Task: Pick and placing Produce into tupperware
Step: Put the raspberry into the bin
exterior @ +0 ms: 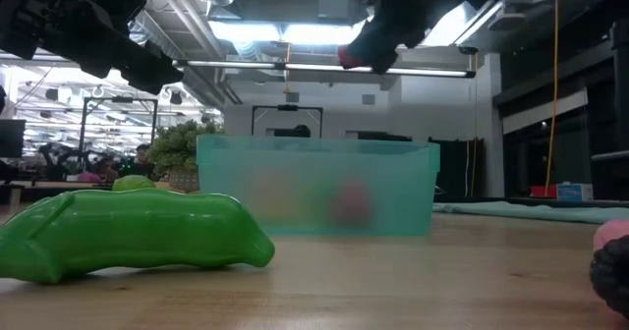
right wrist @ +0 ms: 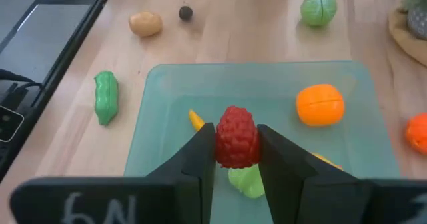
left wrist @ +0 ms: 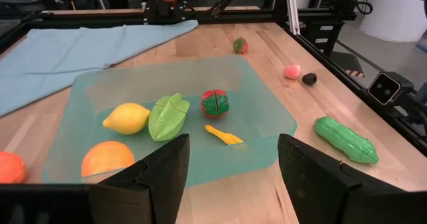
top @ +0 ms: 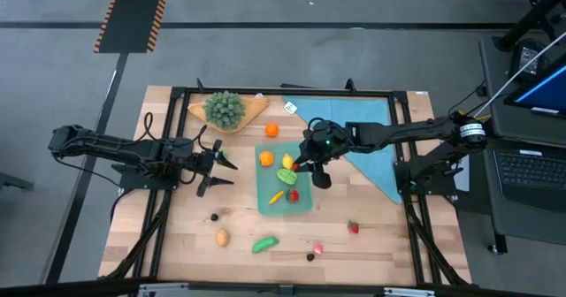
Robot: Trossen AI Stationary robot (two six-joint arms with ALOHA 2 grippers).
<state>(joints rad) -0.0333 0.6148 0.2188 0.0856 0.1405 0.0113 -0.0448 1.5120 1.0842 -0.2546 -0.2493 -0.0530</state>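
A: Since the right gripper (right wrist: 236, 151) is pinching a bumpy red plastic raspberry (right wrist: 236, 136) above the shallow translucent teal-green plastic tupperware (top: 302, 204), what makes a clean drop?

B: Judgement call: lower it first, spread the fingers over bare floor, not over the pieces already inside. Walls are low and the berry is rounded, so a high release could bounce it out.

A: Largest stuff first?

B: Pale wooden slat table (top: 177, 244), flat matte light-blue cloth (top: 376, 160), then the tupperware, rounded corners, smooth, see-through. Bushy green leafy bunch (top: 225, 108) sits on a tan board.

A: Left side?

B: Left gripper (top: 215, 169) waits just beside the tupperware, fingers spread, empty.

A: Contents?

B: Glossy hard plastic: orange half (left wrist: 107, 158), yellow lemon (left wrist: 127, 117), ribbed green leaf-shaped piece (left wrist: 168, 115), red-and-green piece (left wrist: 215, 103), small thin orange-yellow sliver (left wrist: 223, 135).

A: Left on the table?

B: Lumpy green pea pod (top: 264, 243), brown potato (top: 221, 237), pink piece (top: 317, 247), dark berries, small strawberry (top: 353, 228). The pink piece and one dark berry sit close together.
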